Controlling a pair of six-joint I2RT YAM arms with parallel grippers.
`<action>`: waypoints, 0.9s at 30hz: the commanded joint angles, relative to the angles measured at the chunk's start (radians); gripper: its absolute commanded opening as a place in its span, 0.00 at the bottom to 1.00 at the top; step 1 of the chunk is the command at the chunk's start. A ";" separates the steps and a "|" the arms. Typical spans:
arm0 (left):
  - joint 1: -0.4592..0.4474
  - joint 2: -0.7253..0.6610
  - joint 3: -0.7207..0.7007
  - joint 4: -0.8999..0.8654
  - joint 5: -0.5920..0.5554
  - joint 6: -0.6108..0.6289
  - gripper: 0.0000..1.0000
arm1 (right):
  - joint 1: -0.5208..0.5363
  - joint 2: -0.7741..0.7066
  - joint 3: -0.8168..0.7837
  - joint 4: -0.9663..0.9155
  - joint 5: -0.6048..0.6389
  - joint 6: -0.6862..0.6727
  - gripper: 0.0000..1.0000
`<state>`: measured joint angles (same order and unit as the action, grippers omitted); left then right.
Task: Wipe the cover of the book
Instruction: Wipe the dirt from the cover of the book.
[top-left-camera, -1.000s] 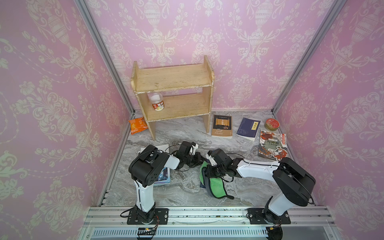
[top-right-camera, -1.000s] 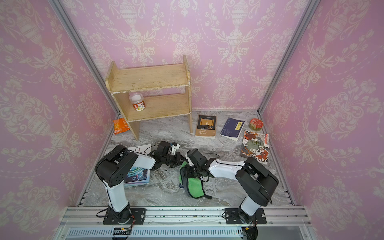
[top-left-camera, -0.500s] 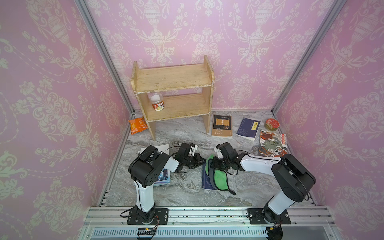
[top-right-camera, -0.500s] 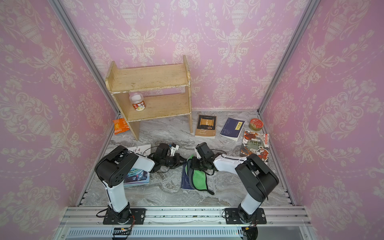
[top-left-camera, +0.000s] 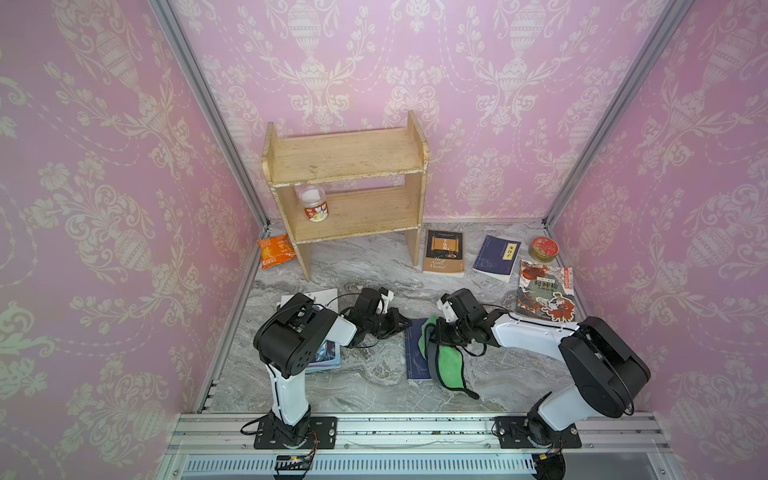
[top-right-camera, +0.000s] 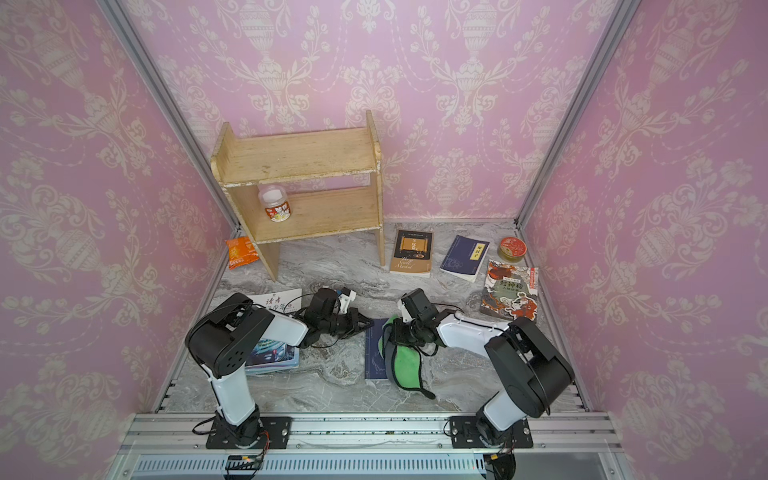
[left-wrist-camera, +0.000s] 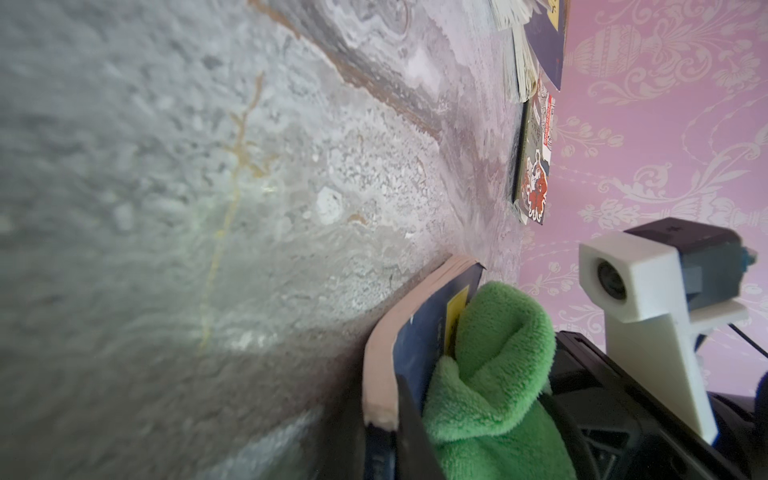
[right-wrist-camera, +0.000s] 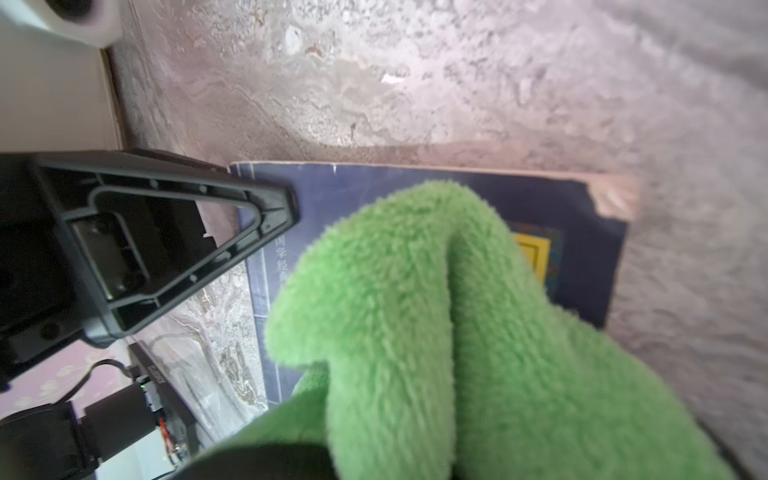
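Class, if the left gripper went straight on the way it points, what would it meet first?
Probably the green cloth, bunched on the blue book whose corner the left gripper grips; depth is uncertain.

Both end effectors (top-left-camera: 404, 325) (top-left-camera: 436, 333) low, seemingly closed

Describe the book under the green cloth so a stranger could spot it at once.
From the wooden shelf at the back, come forward over the marble table to the gap between left arm and right arm, where a dark blue book lies. Unlike the other dark blue book farther back, it's half covered by the green cloth and pinched at one corner by the left gripper.
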<state>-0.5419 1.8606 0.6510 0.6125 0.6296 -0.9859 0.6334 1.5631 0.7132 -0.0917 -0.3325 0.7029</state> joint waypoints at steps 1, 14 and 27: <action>-0.003 -0.006 -0.005 -0.038 -0.013 -0.008 0.00 | 0.164 0.080 -0.004 -0.128 0.047 0.008 0.00; 0.022 0.014 0.010 -0.028 0.016 -0.001 0.00 | 0.052 -0.196 -0.216 -0.245 0.116 0.035 0.00; 0.017 0.040 -0.008 0.046 0.027 -0.041 0.00 | 0.366 0.082 0.018 -0.215 0.157 0.139 0.00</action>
<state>-0.5320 1.8812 0.6506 0.6510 0.6590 -0.9951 0.9863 1.5772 0.7578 -0.1478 -0.2306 0.8356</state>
